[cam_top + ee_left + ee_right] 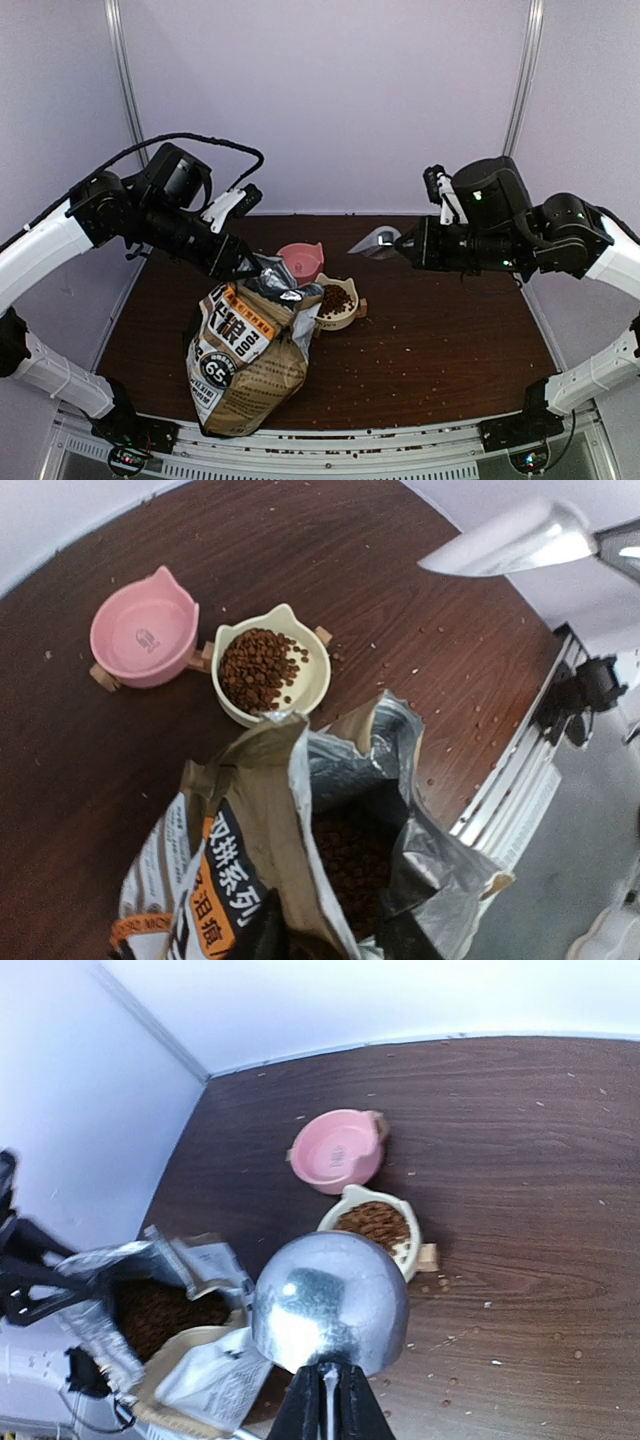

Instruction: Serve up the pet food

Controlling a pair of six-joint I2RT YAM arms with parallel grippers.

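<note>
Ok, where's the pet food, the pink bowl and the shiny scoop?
pet food (255,670), left wrist view, middle of the heap in the cream bowl (314,675).
pink bowl (145,640), left wrist view, its bare inside.
scoop (330,1300), right wrist view, its round shiny cup.

A dark wood table (450,330) carries a printed bag (245,365) standing right beneath the left gripper (255,268), a pink bowl (300,262) and a cream bowl (335,322) of pet food (337,298) between it and the right gripper (405,245), and stray pellets (441,1282) scattered below the latter
</note>
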